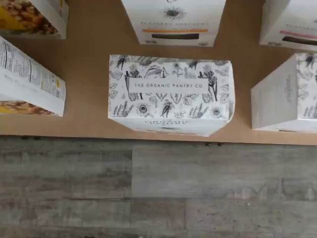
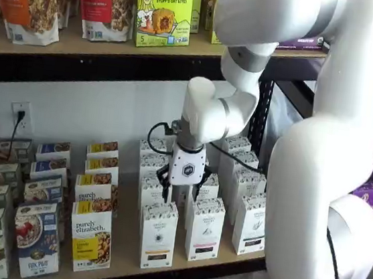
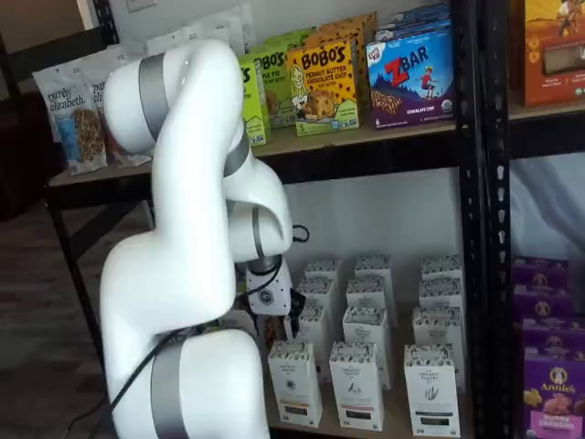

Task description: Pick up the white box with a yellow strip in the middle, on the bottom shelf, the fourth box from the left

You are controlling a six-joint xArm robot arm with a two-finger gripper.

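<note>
The white box [image 1: 171, 94] stands at the front edge of the bottom shelf [image 1: 84, 74]. The wrist view shows its grey-patterned top, reading "The Organic Pantry Co". In both shelf views it is the front carton of its column [image 2: 157, 234] [image 3: 294, 380]. A like box with an orange-yellow strip [image 1: 173, 22] stands right behind it. My gripper [image 2: 181, 189] hangs over that column, a little above and behind the front box. Its black fingers [image 2: 163, 177] stand apart, with nothing between them. In a shelf view the gripper [image 3: 279, 315] is partly hidden by the arm.
Several like white cartons [image 2: 205, 228] fill the rows to the right. Purely elizabeth boxes [image 2: 91, 236] stand close on the left. The upper shelf [image 2: 82, 53] runs overhead. A black upright [image 3: 471, 229] and purple boxes [image 3: 553, 384] are on the right. Grey plank floor [image 1: 158, 188] lies below.
</note>
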